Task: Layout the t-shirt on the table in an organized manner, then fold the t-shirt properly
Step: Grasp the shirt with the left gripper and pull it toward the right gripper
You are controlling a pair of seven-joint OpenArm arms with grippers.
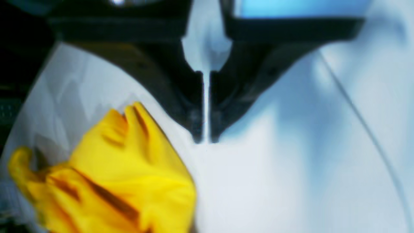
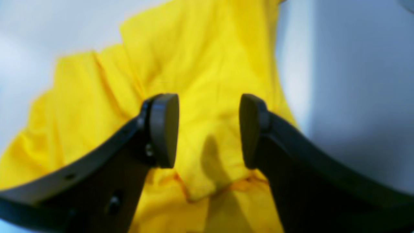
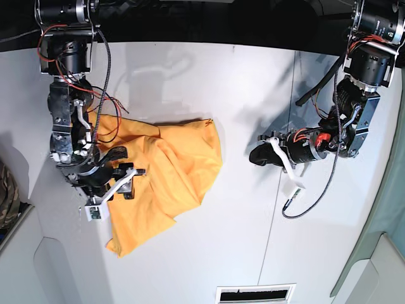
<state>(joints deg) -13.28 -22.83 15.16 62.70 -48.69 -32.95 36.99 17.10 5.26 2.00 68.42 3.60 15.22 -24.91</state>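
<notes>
Nothing readable is showing anywhere — no words, labels, brand marks, numbers or signs are appearing on any surface in these three views — none at all.

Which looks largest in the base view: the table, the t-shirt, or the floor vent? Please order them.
1. table, by far the largest
2. t-shirt, crumpled
3. floor vent, smallest; it is cut off by the bottom edge, so only partly seen.
</notes>
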